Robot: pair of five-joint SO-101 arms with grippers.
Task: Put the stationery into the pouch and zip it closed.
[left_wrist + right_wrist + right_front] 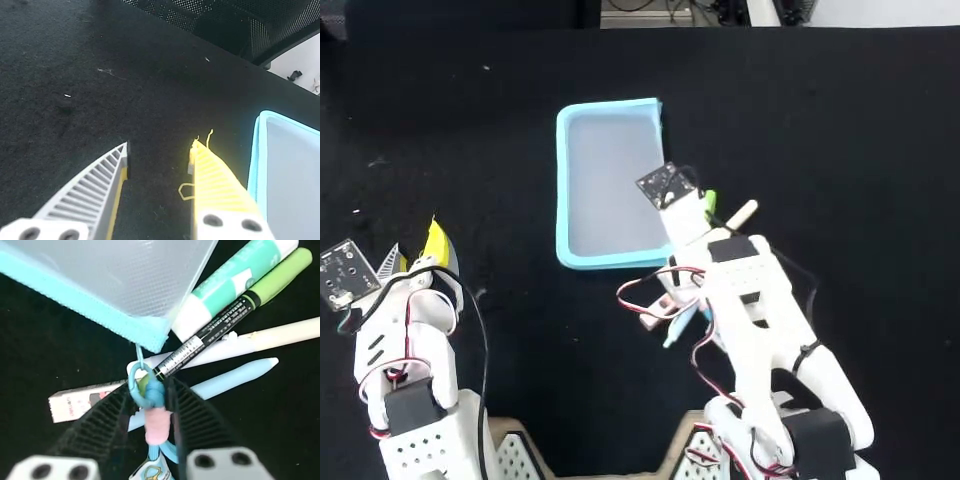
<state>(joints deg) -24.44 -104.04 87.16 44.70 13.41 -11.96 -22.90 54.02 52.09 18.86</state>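
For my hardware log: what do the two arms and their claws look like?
The left arm and right arm are white plastic with black motor blocks and loose red, black and white wires. The left claw has one grey and one yellow ribbed, pointed finger; the right claw has two black ones. Each wrist carries a small dark circuit board.

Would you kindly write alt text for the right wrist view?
The right gripper pinches the zipper pull at the corner of a blue-edged pouch. Several pens and a small box lie on the black table beside it.
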